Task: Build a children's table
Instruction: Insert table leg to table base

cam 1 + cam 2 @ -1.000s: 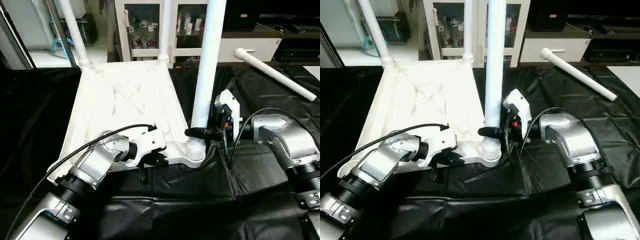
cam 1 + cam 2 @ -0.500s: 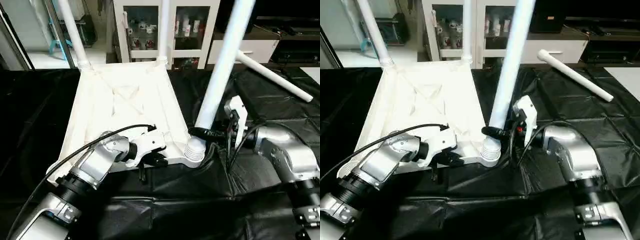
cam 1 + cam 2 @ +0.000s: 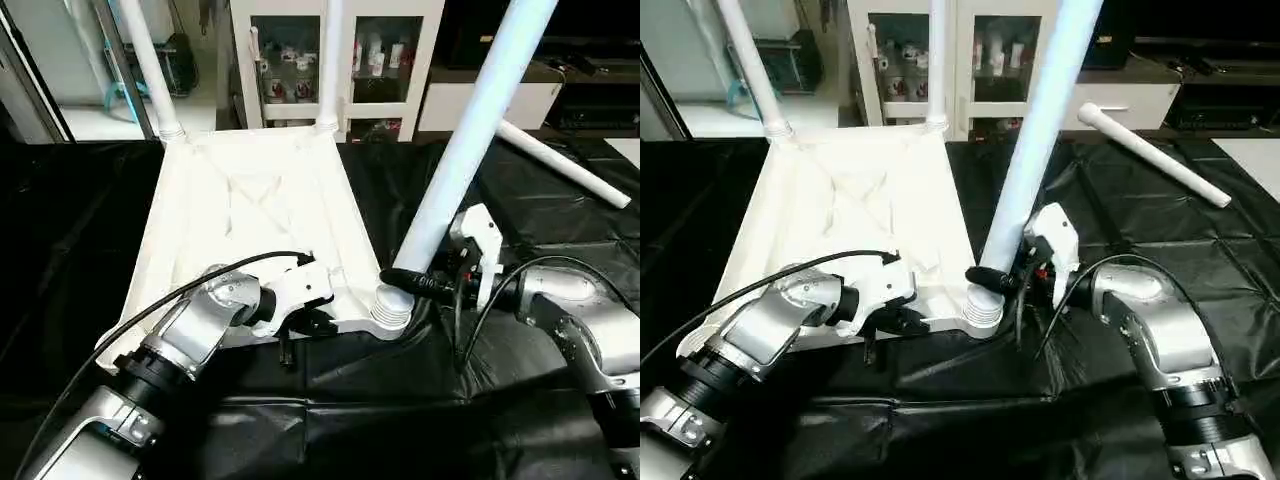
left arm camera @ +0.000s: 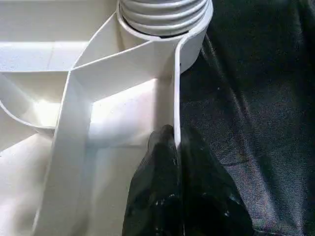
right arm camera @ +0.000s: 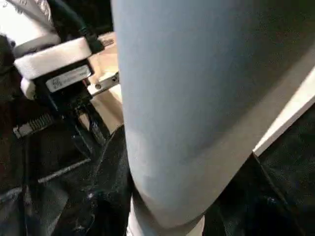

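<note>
Surface: black-covered work table (image 3: pixel 330 400), creased sheet over it; white glass-fronted cabinet (image 3: pixel 330 60) behind.
Landmark: tabletop (image 3: pixel 250 215), white, lying upside down on the black cover with its ribbed underside up.
Far legs: two white legs stand upright in the tabletop's two far corner sockets, far-left leg (image 3: pixel 145 65) and far-right leg (image 3: pixel 330 60).
Near-right socket: ribbed round socket (image 3: pixel 392 305) at the tabletop's near-right corner, seen close in the left wrist view (image 4: pixel 165 14).
Tilted leg: third leg (image 3: pixel 470 145), its foot in the near-right socket, its shaft leaning away from the tabletop toward the robot's right.
Loose leg: fourth leg (image 3: pixel 560 160) lies flat on the cover, well apart from the tabletop, off its far-right side.
Left gripper: left gripper (image 3: pixel 305 322) at the tabletop's near edge, just beside the near-right socket; its black fingers (image 4: pixel 162 196) are pinched together on the thin edge wall of the tabletop.
Right gripper: right gripper (image 3: pixel 415 283) just above the near-right socket, its fingers clasped around the base of the tilted leg.
</note>
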Tool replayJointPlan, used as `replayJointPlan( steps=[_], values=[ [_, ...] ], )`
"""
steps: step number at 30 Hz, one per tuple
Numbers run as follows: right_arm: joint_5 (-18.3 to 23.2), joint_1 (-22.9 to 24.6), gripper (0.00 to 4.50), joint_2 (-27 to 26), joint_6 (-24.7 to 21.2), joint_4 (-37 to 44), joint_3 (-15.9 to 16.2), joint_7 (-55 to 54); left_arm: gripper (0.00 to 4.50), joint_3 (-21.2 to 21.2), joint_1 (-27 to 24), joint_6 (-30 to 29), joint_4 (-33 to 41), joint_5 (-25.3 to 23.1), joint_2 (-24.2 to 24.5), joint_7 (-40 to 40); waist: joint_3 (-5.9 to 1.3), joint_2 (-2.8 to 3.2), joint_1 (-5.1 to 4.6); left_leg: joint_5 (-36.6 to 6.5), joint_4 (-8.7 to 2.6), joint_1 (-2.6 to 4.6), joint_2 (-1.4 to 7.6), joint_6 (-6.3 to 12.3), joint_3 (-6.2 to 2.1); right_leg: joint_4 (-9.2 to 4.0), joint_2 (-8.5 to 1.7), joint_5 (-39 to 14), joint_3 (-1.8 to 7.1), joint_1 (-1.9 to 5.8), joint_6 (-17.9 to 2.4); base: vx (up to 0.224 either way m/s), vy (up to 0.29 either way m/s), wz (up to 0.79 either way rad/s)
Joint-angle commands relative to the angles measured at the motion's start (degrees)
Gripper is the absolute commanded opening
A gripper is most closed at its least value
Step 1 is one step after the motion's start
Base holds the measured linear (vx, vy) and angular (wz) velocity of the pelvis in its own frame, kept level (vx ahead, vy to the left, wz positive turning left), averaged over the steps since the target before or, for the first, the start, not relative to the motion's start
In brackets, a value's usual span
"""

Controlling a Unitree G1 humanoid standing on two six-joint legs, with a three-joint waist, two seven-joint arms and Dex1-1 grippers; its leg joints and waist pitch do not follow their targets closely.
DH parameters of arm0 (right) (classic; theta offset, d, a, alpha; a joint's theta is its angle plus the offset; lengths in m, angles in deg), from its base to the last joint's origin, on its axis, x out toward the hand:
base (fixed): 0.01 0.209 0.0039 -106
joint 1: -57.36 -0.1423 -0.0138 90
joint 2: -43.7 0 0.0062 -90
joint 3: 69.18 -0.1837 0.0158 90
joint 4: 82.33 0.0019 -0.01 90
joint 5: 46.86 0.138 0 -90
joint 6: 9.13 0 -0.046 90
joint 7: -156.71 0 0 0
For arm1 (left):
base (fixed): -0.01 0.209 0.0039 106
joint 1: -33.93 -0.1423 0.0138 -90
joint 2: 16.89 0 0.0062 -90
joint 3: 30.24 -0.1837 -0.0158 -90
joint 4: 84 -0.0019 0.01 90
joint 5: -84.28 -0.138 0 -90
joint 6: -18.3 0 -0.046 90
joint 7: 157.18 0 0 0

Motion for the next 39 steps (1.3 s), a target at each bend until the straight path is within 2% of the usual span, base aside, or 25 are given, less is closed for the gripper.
replayJointPlan(
  steps=[1,4,7,8,9,12,16,19,20,21,24,27,29,31,32,33,34,35,36,37,38,39],
  values=[
    [-5.03,4.83,1.82,1.13,-4.27,-3.92,7.29,-0.08,0.0,-0.88,0.33,-0.02,0.1,-0.21,-0.31,-0.49,-2.08,0.05,-0.2,-21.85,-5.19,1.35,3.76,-1.97,-2.38,-4.86,-3.03,-20.59,2.08,0.35,-10.93,0.0,0.0,0.0],
    [-5.26,5.26,1.82,0.65,-4.5,-3.66,7.98,-0.84,0.0,-0.8,0.27,-0.03,0.11,-0.19,-0.22,-0.48,-2.11,-0.03,-0.24,-23.16,-5.36,1.44,3.79,-2.72,-2.48,-4.84,-2.92,-19.74,2.08,0.25,-10.78,0.0,0.0,0.0],
    [-6.74,5.89,1.82,-1.29,-4.18,-5.7,8.87,-3.62,0.0,-0.65,0.08,-0.13,0.25,-0.17,0.07,-0.46,-2.1,-0.24,-0.52,-25.78,-5.52,1.46,3.68,-3.46,-2.66,-5.03,-2.94,-21.3,2.01,0.11,-10.12,0.0,0.0,0.0],
    [-6.53,6.47,1.82,-2.22,-4.65,-6.38,8.57,-4.47,0.0,-0.54,-0.06,-0.19,0.43,-0.14,0.24,-0.44,-1.95,-0.58,-0.75,-27.31,-5.55,1.53,3.65,-3.69,-2.74,-5.29,-2.94,-22.99,1.97,-0.11,-9.68,0.0,0.0,0.0],
    [-6.52,6.76,1.82,-2.45,-4.7,-6.69,8.48,-4.7,0.0,-0.5,-0.14,-0.23,0.53,-0.12,0.32,-0.44,-1.88,-0.42,-1.0,-28.98,-5.65,1.57,3.62,-4.06,-2.97,-5.38,-2.97,-24.78,1.94,-0.2,-9.14,0.0,0.0,0.0],
    [-6.31,7.85,1.82,-2.9,-4.78,-7.83,7.77,-5.31,0.0,-0.4,-0.36,-0.39,0.87,-0.03,0.61,-0.47,-1.96,-0.47,-1.23,-30.93,-5.69,1.78,3.65,-4.52,-3.29,-5.7,-3.04,-26.83,1.89,-0.4,-8.04,0.0,0.0,0.0],
    [-5.82,9.25,1.82,-3.09,-4.74,-9.37,5.93,-6.48,0.0,-0.41,-0.5,-0.56,1.14,0.13,1.01,-0.54,-2.0,-0.22,-1.35,-31.99,-6.0,1.69,3.74,-5.11,-3.5,-5.66,-2.9,-25.28,1.82,-0.37,-8.01,0.0,0.0,0.0],
    [-7.03,9.67,1.82,-2.72,-3.22,-9.33,6.14,-7.16,0.0,-0.54,-0.23,-0.46,0.83,0.12,1.0,-0.65,-2.05,-0.03,-1.6,-32.92,-6.27,1.87,3.82,-5.52,-3.48,-5.68,-2.73,-22.19,1.7,-0.32,-8.69,0.0,0.0,0.0],
    [-6.99,9.64,1.82,-2.76,-3.18,-9.27,6.09,-7.2,0.0,-0.55,-0.22,-0.44,0.81,0.1,0.98,-0.66,-1.98,-0.15,-1.71,-33.56,-6.29,1.86,3.76,-5.5,-3.52,-5.71,-2.74,-22.65,1.7,-0.3,-8.73,0.0,0.0,0.0],
    [-6.85,9.52,1.82,-2.91,-3.02,-9.05,5.91,-7.33,0.0,-0.56,-0.16,-0.38,0.71,0.05,0.94,-0.7,-1.93,0.07,-1.74,-33.95,-6.33,1.9,3.75,-5.53,-3.57,-5.73,-2.78,-23.16,1.72,-0.33,-8.66,0.0,0.0,0.0],
    [-6.27,8.62,1.82,-3.89,-2.73,-8.67,4.71,-8.34,0.0,-0.4,-0.15,-0.38,0.59,0.27,0.79,-0.93,-1.79,0.06,-1.98,-35.39,-6.32,1.97,3.67,-5.47,-3.65,-6.13,-2.89,-25.99,1.71,-0.48,-8.0,0.0,0.0,0.0],
    [-7.56,6.54,1.82,-6.93,0.12,-10.59,1.8,-14.95,0.0,0.96,-0.71,-1.17,0.14,1.72,-0.14,-0.33,-1.72,-0.03,-2.46,-36.28,-6.26,1.96,3.55,-5.45,-3.86,-6.52,-3.11,-29.81,1.65,-0.78,-6.98,0.0,0.0,0.0],
    [-8.21,5.49,1.82,-8.48,1.83,-12.34,0.31,-18.55,0.0,1.46,-1.0,-1.53,-0.22,1.89,-0.67,0.66,-1.5,-0.05,-3.1,-38.01,-6.42,1.57,3.43,-5.66,-4.46,-6.71,-3.21,-33.9,1.14,-0.6,-5.46,0.0,0.0,0.0],
    [-9.19,3.44,1.82,-10.8,4.2,-15.93,-2.1,-24.78,0.0,2.15,-1.42,-2.79,-0.45,1.56,-1.83,3.42,-1.32,0.18,-3.65,-40.3,-6.48,1.62,3.31,-5.98,-4.99,-6.95,-3.19,-36.47,0.6,-0.7,-4.27,0.0,0.0,0.0],
    [-9.75,2.04,1.82,-11.98,5.56,-18.28,-3.37,-28.27,0.0,2.51,-1.56,-3.82,-0.4,1.25,-2.66,5.23,-1.11,0.41,-4.51,-42.43,-6.6,1.66,3.22,-6.38,-5.4,-7.15,-3.15,-37.07,0.01,-0.83,-4.13,0.0,0.0,0.0],
    [-10.18,0.95,1.82,-12.78,6.37,-19.98,-4.22,-30.83,0.0,2.76,-1.58,-4.65,-0.34,0.92,-3.35,6.74,-1.03,0.6,-4.96,-43.65,-6.69,1.62,3.15,-6.46,-5.78,-7.26,-3.03,-37.19,-0.53,-0.55,-3.82,-0.059,0.03,-0.16],
    [-10.85,-0.76,1.82,-13.76,7.45,-22.5,-5.26,-34.54,0.0,3.44,-1.41,-6.04,-0.41,0.59,-4.87,9.48,-0.92,0.97,-5.35,-45.32,-7.07,1.54,3.27,-6.85,-6.18,-7.17,-2.93,-36.36,-0.99,-0.18,-3.71,-0.059,0.047,-0.16],
    [-11.27,-2.34,1.82,-14.48,8.51,-24.87,-6.02,-37.46,0.0,4.26,-1.11,-7.57,-0.55,0.6,-6.68,11.99,-0.76,1.35,-6.25,-48.81,-7.94,1.19,3.47,-7.65,-6.78,-6.7,-2.66,-32.48,-2.04,0.63,-4.16,-0.059,0.047,-0.16],
    [-12.05,-5.2,1.82,-15.65,10.55,-29.09,-7.06,-42.49,0.0,5.84,-0.38,-9.97,-1.22,0.51,-10.34,17.05,-0.57,1.77,-6.43,-51.62,-8.83,1.2,3.83,-8.33,-6.85,-5.97,-2.33,-26.84,-2.63,1.26,-5.14,-0.064,0.054,-0.11],
    [-12.33,-5.93,1.82,-15.91,11.14,-30.15,-7.25,-43.82,0.0,6.31,-0.14,-10.52,-1.49,0.46,-11.37,18.54,-0.75,1.61,-6.56,-51.19,-8.92,1.03,3.81,-7.99,-6.83,-5.4,-2.34,-23.86,-2.77,1.75,-5.55,-0.056,0.028,0.03],
    [-12.89,-7.64,1.82,-16.62,12.51,-32.41,-7.36,-46.34,0.0,7.18,1.0,-11.23,-2.95,0.1,-13.73,21.81,-0.76,0.5,-5.57,-46.26,-7.2,2.41,2.95,-5.94,-5.39,-7.44,-3.43,-26.98,-2.03,0.04,-6.14,-0.056,0.028,0.03],
    [-13.33,-9.47,1.82,-17.47,13.89,-34.78,-7.54,-48.99,0.0,8.06,2.31,-11.69,-4.64,-0.34,-16.23,25.37,-0.25,0.48,-5.82,-45.43,-6.11,3.36,2.37,-5.2,-4.73,-8.75,-3.71,-32.14,-2.47,-1.32,-5.82,0.0,0.0,0.0]
  ],
)
